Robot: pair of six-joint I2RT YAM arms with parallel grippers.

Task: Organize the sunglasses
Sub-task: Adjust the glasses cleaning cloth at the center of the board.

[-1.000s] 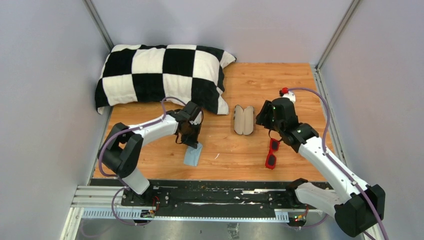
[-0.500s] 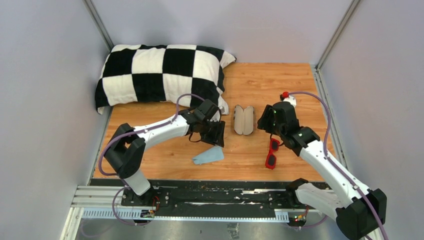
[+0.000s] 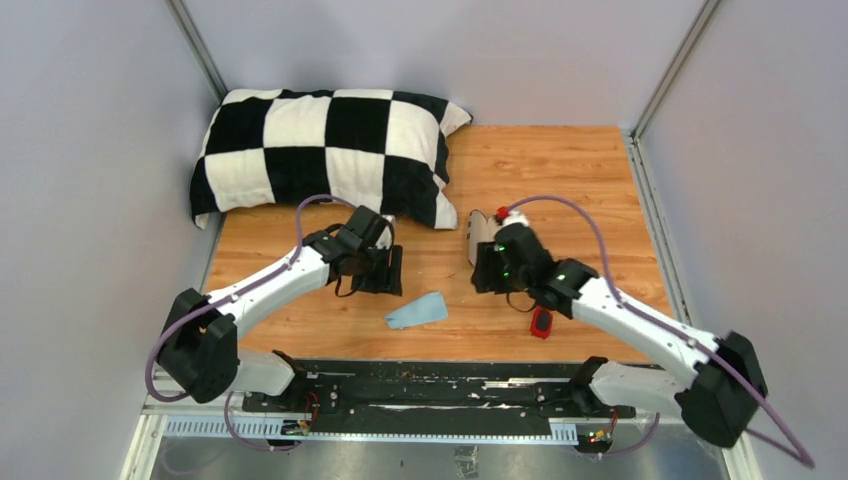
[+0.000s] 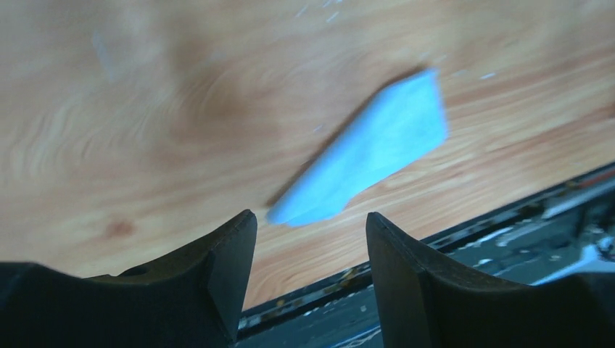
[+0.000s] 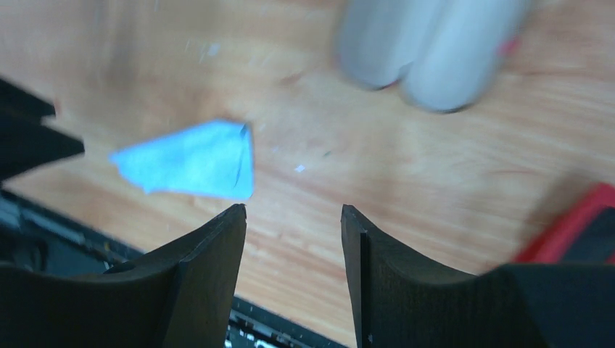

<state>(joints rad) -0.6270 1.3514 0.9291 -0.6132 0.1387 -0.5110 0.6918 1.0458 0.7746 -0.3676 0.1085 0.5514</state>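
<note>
Wooden tabletop stretches away from my rail. Nearest lie the glossy red-framed sunglasses with dark lenses, half hidden under the right arm, and a light blue cloth. They look light, slick and fragile, so I'd pinch the frame's bridge, not the lenses. My left gripper and right gripper both gape, empty. Farther off, the grey oblong case lies open; its contents are too blurred to tell.

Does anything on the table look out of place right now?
The light blue cloth lies folded askew near the front edge, held by nothing. The red sunglasses sit outside the grey case, partly under the right arm.
</note>
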